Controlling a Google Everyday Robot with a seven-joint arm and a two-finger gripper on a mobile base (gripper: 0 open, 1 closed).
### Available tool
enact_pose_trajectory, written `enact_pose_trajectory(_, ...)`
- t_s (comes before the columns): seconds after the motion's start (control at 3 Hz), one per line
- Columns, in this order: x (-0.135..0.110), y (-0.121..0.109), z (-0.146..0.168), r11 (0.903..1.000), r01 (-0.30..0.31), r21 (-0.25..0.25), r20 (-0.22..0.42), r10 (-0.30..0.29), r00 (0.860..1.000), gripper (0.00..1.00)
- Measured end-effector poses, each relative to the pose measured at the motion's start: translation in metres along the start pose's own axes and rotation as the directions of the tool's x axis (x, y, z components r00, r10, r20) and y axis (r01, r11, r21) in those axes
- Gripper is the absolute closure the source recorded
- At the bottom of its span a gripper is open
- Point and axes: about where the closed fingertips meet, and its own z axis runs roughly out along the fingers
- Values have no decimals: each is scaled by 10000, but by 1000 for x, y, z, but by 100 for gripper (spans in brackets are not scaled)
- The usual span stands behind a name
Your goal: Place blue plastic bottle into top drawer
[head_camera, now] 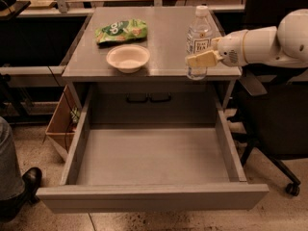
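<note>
Partly hidden by the gripper (198,60), which reaches in from the right and crosses its lower half, the blue plastic bottle (198,36) stands upright at the front right corner of the cabinet top (166,28); we cannot tell whether the gripper has actually clamped it. The white arm (269,42) is cut off by the right edge, and at the lower left a person's leg and shoe (17,184) are cropped too. Below, the top drawer (154,197) is pulled fully out, its grey floor bare, with the bottle right at the top's front edge and above the drawer's right wall. A white bowl (128,57) sits near the front edge to the left, well apart from the bottle, and a green snack bag (121,31) lies behind it. We see dark print on the bottle's white label and white letters on the bag, but can read neither.
</note>
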Motion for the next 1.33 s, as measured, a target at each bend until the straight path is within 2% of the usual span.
enact_pose_trajectory(0.33,25,39,-21,9994,-234,-241,-210,229,9995,100)
enact_pose_trajectory(0.67,57,68,-27,9979,-429,-479,-679,396,9969,100)
enact_pose_trajectory(1.0,88,85,-24,9968,-444,-670,-1372,348,9899,100)
enact_pose_trajectory(1.33,119,96,-13,9958,-227,-891,-2462,1,9692,100)
